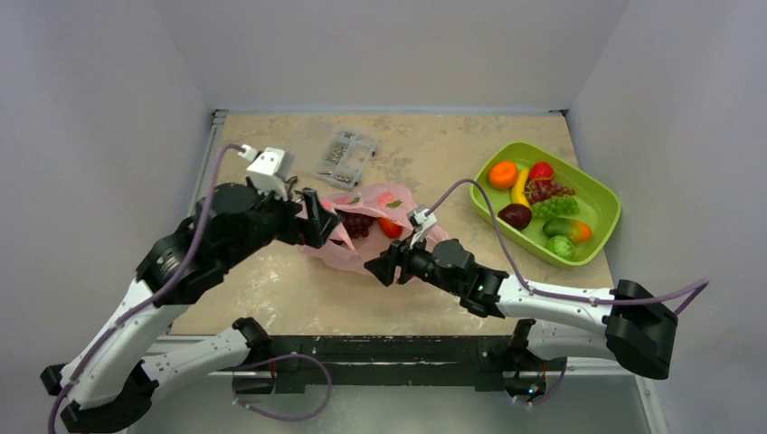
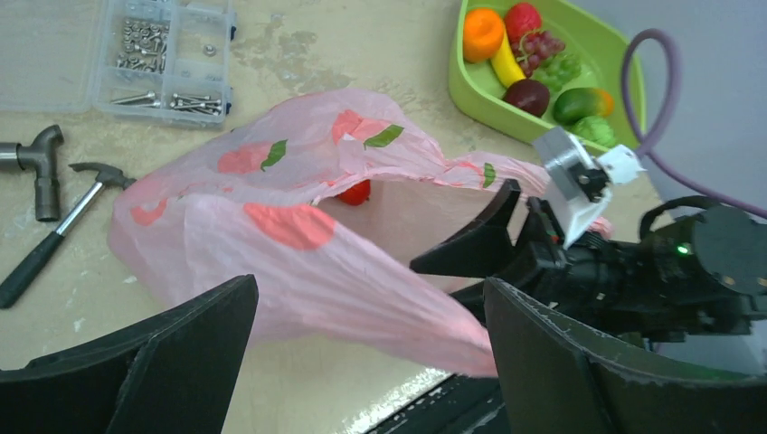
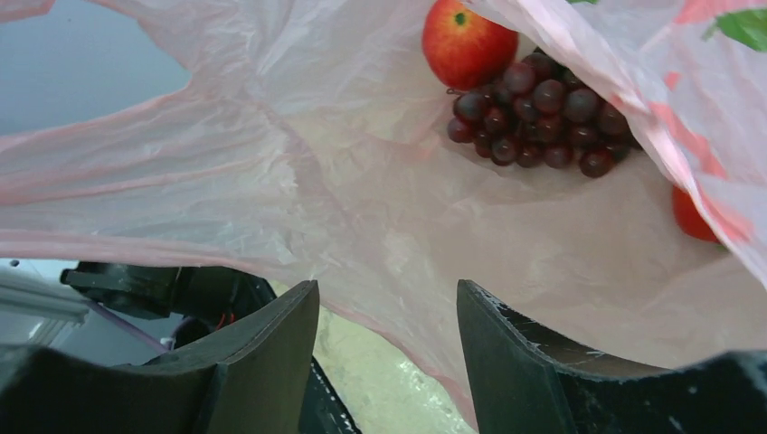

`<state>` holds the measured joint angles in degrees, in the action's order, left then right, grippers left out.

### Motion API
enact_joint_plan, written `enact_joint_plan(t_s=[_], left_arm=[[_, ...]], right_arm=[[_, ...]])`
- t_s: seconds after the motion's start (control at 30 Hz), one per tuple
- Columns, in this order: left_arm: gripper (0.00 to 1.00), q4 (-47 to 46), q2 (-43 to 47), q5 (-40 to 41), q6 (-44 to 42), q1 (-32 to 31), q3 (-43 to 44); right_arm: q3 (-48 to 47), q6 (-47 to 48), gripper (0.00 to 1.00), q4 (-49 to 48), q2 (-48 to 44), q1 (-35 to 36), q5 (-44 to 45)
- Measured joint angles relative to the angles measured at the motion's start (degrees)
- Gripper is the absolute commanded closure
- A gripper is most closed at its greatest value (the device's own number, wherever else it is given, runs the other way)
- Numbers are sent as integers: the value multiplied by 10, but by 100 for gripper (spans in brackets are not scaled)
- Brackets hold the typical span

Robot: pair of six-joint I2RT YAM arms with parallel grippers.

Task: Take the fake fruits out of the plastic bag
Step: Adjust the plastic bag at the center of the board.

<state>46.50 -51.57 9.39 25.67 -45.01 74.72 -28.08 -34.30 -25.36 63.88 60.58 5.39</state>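
Both sets of jaws stand released. Your left gripper [image 1: 323, 220] gapes wide at the left end of the thin crinkly pink film bag [image 2: 271, 262], mid-table [image 1: 289, 298], and your right gripper [image 1: 378, 261] straddles its slack lip. Pinch film only and lift the mouth open. The glossy red plastic apple [image 3: 468, 42] and dark knobbly grape bunch [image 3: 543, 113] lie deep inside, likely slippery.

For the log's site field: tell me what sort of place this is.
Likely a robot lab cell: bare grey walls box in the table, with a screw box, hammer and fake fruits.
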Motion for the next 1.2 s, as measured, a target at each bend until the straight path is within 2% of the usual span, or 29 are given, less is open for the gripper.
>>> enact_joint_plan(t_s=[0.1, 0.23, 0.53, 0.67, 0.77, 0.87, 0.9, 0.93, 1.0, 1.03, 1.13, 1.2], left_arm=[[4, 37, 56, -1, 34, 0, 0], [8, 72, 85, -21, 73, 0, -16], [11, 98, 117, -95, 135, -3, -150], [17, 119, 147, -114, 142, -5, -175], [13, 132, 162, -124, 142, -5, -184], [12, 133, 162, -145, 142, -7, -196], [16, 133, 162, -150, 142, -8, -199], [26, 134, 162, -152, 142, -9, -202], [59, 141, 159, -152, 141, -9, -203], [71, 146, 157, -150, 141, -9, -203], [86, 163, 150, -135, 132, -9, -203], [89, 167, 154, -126, 127, -9, -203]], right_arm=[[-31, 7, 42, -1, 39, 9, -9], [-80, 17, 44, -7, 109, 28, -21], [-126, 23, 47, -39, 234, 105, -46], [-125, 16, 46, -40, 247, 110, -50], [-125, 12, 46, -40, 241, 110, -45], [-125, 10, 45, -39, 231, 110, -35], [-125, 10, 45, -38, 229, 110, -33], [-125, 10, 45, -36, 224, 110, -29], [-125, 9, 44, -28, 215, 110, -17], [-125, 9, 44, -24, 210, 110, -12], [-125, 10, 43, 8, 189, 110, 32], [-130, 14, 42, 41, 176, 110, 79]])
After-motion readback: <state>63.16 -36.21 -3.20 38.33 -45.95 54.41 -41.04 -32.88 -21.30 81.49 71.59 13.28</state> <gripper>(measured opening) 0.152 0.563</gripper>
